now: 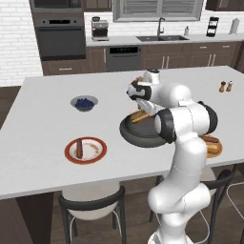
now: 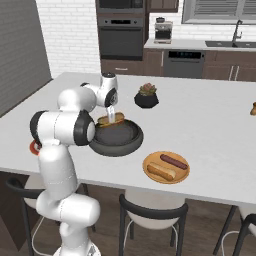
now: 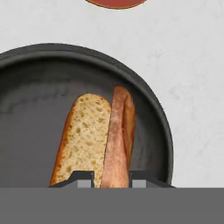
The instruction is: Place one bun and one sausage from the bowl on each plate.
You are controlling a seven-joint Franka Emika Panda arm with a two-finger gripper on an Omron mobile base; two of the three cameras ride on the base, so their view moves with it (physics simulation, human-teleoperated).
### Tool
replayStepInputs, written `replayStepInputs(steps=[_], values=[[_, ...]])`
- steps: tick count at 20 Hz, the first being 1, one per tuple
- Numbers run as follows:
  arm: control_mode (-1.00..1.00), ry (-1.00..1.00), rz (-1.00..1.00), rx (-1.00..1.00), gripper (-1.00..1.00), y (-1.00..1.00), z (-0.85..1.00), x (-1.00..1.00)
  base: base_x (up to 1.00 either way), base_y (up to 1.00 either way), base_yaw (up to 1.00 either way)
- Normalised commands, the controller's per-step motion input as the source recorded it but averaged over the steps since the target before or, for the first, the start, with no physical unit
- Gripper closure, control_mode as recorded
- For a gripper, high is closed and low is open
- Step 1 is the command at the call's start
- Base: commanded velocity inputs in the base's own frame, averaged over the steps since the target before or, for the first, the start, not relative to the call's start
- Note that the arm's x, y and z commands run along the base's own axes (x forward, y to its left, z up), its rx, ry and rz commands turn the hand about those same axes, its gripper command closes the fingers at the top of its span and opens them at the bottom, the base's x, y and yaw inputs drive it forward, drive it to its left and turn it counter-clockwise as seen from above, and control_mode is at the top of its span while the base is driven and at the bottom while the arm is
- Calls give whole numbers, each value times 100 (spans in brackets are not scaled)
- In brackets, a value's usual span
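Bun (image 3: 83, 135) halved, crumb up, in dark bowl (image 3: 35, 78), claw (image 3: 112, 177) clamped on it

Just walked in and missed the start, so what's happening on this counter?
The white arm is reaching down into the wide dark bowl, where a bun lies. Its gripper is shut on the bun. The orange-tan plate already holds a bun and a sausage. The red-rimmed plate has just a sausage so far, no bun.
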Motion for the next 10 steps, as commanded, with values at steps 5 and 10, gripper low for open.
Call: replayStepInputs(steps=[5, 10], values=[[-100, -1, 25, 0, 100, 100, 52, -76, 0, 0, 0], [-100, -1, 46, -2, 100, 100, 4, -86, 0, 0, 0]])
